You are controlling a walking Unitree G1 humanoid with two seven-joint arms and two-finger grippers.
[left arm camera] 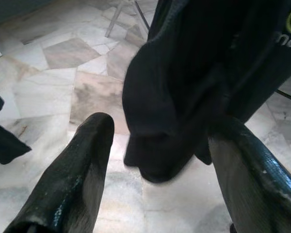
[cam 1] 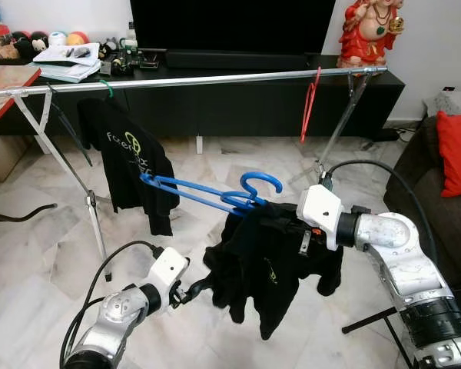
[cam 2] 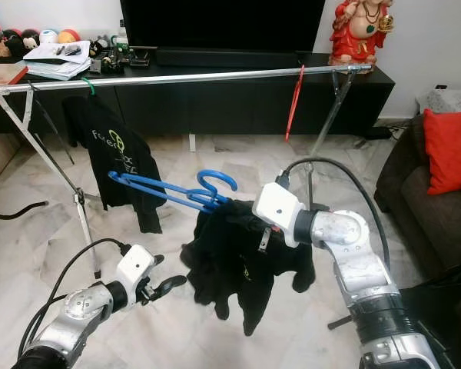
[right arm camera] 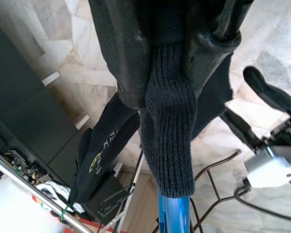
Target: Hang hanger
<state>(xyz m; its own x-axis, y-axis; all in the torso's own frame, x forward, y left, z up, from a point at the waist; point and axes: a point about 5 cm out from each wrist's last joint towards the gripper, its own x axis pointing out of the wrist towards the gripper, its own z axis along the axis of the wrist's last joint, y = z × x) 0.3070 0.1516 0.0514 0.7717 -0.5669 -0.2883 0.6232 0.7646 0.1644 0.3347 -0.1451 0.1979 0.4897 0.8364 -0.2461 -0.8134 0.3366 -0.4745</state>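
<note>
Now we carry the blue plastic hanger (cam 1: 215, 196) with the black T-shirt (cam 1: 269, 261) draped from it, held in mid-air in front of us, well short of the long silver metal rail (cam 1: 192, 79) that runs across the far side of the room. Our right hand (cam 1: 280, 215) is clamped on the collar end of the garment and the hanger beneath it; the right wrist view shows both black fingers (right arm camera: 121, 58) pressed tight around ribbed dark fabric with the blue plastic below.

To do this step well, we judge the hook should be turned upright and lifted above the rail before it is lowered over it. At present the hanger lies nearly flat, its hook curling up and its long end pointing left toward the other black shirt (cam 1: 131, 161) already hanging on the rail. We would aim for the free stretch between that shirt and the red hanger (cam 1: 310, 104) further right.

Our right arm reaches in from the right with the elbow bent and the wrist level. Our left hand (cam 1: 194, 289) sits low and near, fingers spread apart and holding nothing, with the shirt's lower fold hanging just beyond them.
</note>
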